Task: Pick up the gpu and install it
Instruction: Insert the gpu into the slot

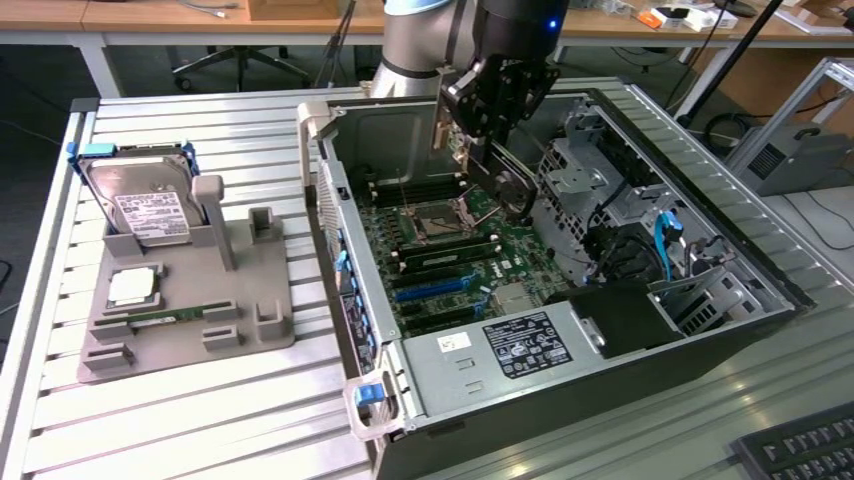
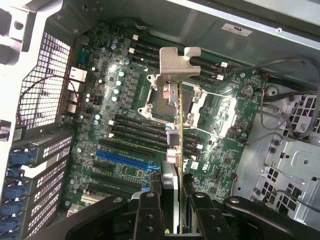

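Item: gpu (image 1: 511,178), one expansion card, green board with black cooler and silver end bracket (image 2: 177,62). Location: held in the air inside the open computer case (image 1: 320,180), at about one o'clock in the exterior view, above the motherboard (image 1: 441,270) and near the CPU socket (image 1: 438,222); not seated in any slot. Tool (image 1: 497,95): clamped on the card, one finger (image 2: 149,212) on each flat face; the card hung directly beneath the tool, edge-on to the wrist camera, bracket end farthest from the fingers. Blue slot (image 2: 122,159) lay on the motherboard to one side of the card, apart from it. Handling, as judged: light and stiff, so it should hold its line in a firm pinch; fragile at the soldered parts and contact edge, and liable to twist if gripped off-centre. Best held across the two faces by the cooler block or bare board margin, never by the connector edge. Other stock: grey holder (image 1: 254,320) at nine o'clock on the slatted surface (image 1: 200,420), carrying a hard drive (image 1: 150,212), well apart from the case.
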`<state>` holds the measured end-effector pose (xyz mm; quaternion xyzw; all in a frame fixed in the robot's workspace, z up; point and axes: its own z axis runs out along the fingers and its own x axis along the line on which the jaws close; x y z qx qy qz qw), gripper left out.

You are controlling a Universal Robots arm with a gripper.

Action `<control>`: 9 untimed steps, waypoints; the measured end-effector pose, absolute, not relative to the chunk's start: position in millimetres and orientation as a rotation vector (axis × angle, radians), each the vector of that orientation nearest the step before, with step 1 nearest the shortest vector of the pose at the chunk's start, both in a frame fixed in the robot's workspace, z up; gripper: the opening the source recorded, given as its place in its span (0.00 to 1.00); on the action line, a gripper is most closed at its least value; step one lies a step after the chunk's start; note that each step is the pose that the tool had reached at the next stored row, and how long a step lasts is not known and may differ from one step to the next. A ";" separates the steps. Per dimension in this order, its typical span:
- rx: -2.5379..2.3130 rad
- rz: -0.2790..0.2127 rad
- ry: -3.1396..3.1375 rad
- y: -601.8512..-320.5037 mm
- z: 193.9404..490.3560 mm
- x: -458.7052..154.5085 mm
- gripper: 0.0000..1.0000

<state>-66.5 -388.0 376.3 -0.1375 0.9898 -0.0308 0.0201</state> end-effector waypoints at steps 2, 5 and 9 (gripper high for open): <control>-0.430 -0.096 3.070 -388.0 376.1 -66.5 0.27; -0.436 -0.096 3.069 -388.0 376.0 -66.5 0.27; -0.444 -0.096 3.068 -388.0 375.8 -66.5 0.27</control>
